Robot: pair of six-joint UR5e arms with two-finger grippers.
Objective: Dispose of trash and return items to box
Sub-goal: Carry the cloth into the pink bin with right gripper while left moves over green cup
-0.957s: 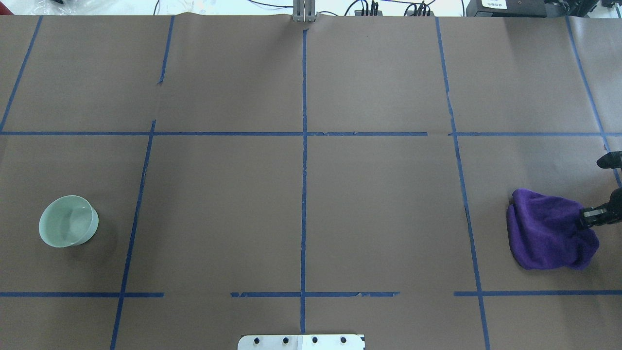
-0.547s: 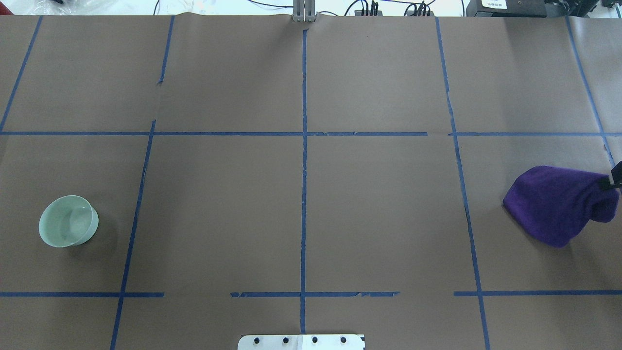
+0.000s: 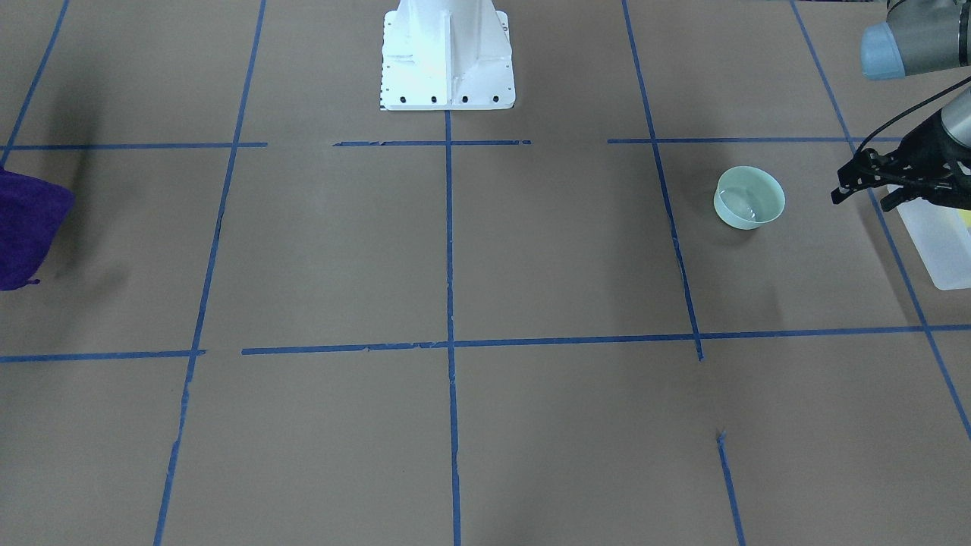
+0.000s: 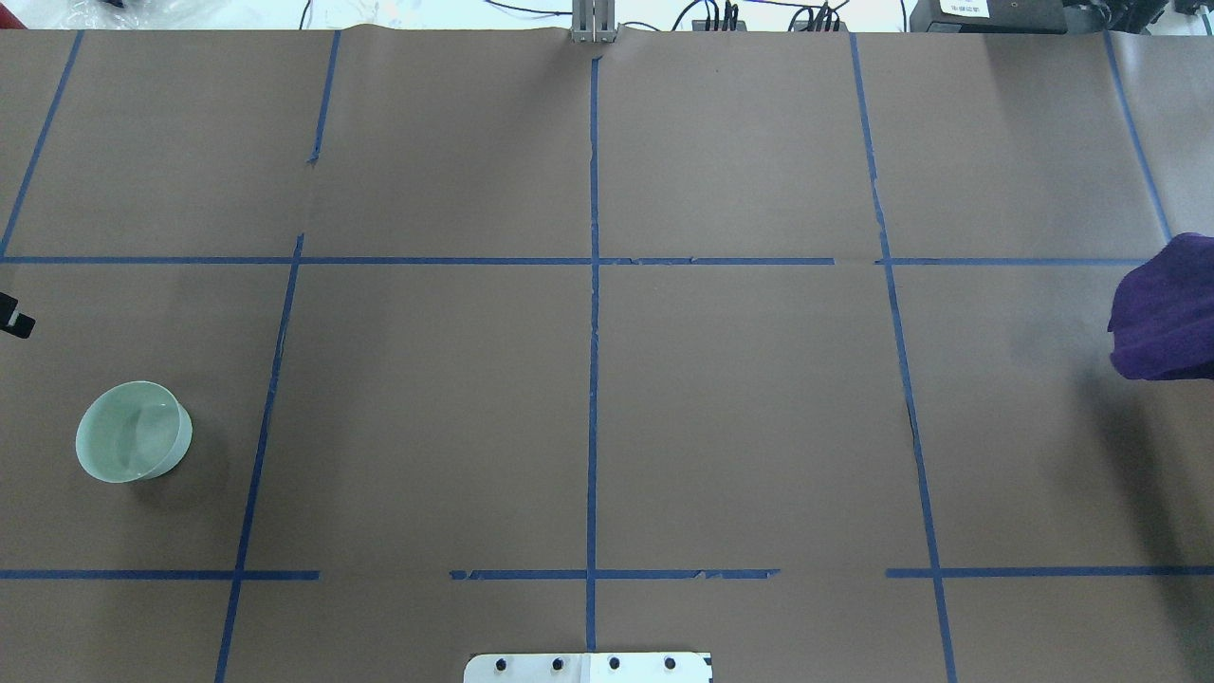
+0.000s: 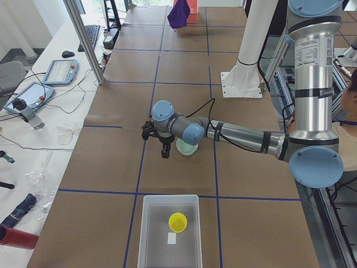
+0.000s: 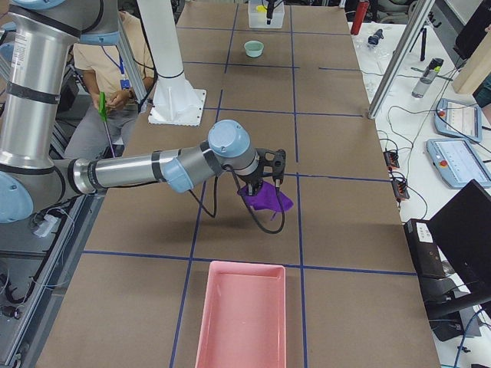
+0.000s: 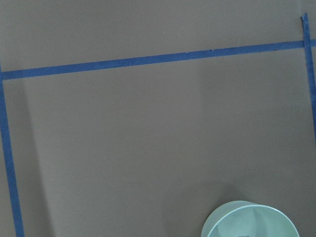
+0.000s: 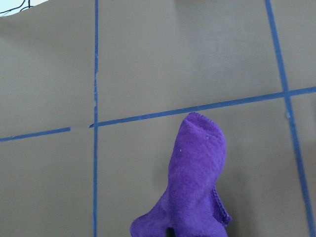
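The pale mint-green bowl (image 4: 133, 432) stands upright on the table's left side, also in the front view (image 3: 749, 197) and at the bottom of the left wrist view (image 7: 249, 222). My left gripper (image 3: 861, 201) is open and empty, hovering between the bowl and the frosted box (image 3: 937, 250). In the left side view the yellow cup (image 5: 178, 221) sits inside the box (image 5: 146, 223). My right gripper (image 6: 266, 182) is shut on a purple cloth (image 4: 1167, 308), which hangs above the table in the right wrist view (image 8: 197, 182).
A pink tray (image 6: 242, 314) stands at the table's right end, just beyond the held cloth. The white robot base (image 3: 447, 53) stands at the table's near middle edge. Blue tape lines cross the brown table cover.
My right gripper has lifted the purple cloth off the table and carried it toward the right edge. A tip of my left gripper has come into view at the overhead's left edge.
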